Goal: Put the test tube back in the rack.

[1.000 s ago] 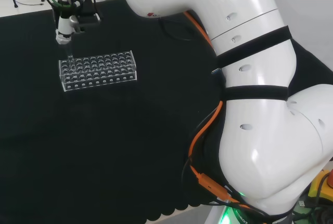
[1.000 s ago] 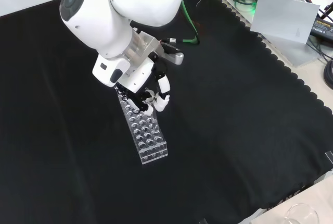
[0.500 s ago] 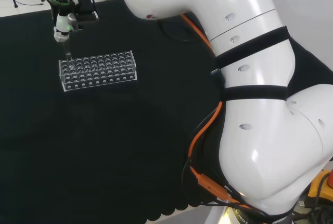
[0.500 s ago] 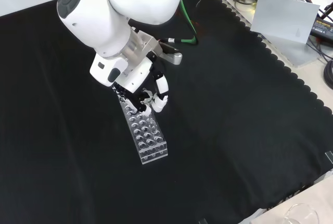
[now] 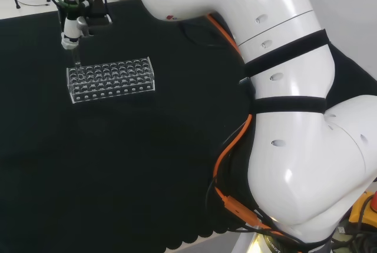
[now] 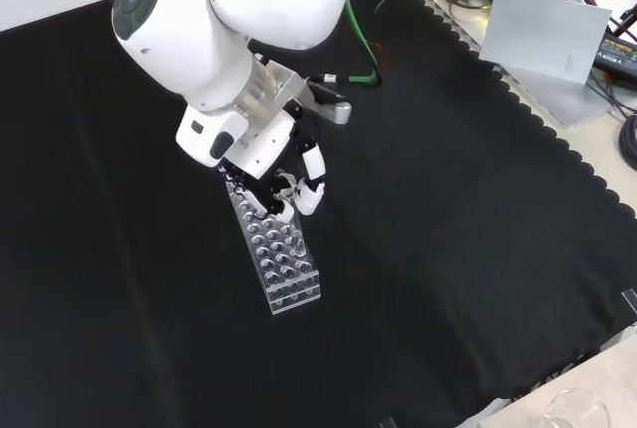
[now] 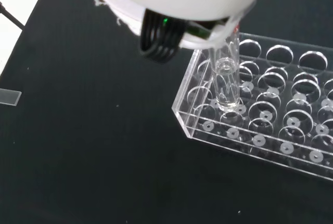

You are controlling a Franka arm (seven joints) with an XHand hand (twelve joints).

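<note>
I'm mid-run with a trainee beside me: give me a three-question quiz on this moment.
1. True or false: the clear glass test tube lies flat on the black cloth.
2. In the head view, the black and white hand is over which end of the clear plastic rack? A) left B) right C) middle
3. Fill in: the tube's lower end is just above a ____ of the rack.

Key: 1 false, it is upright; 2 A; 3 hole.

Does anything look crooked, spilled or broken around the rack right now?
Nothing stands out. The clear rack lies flat and whole on the black cloth, with no spill around it. The hand holds the test tube roughly upright, its lower end just above a hole near the rack's corner.
</note>
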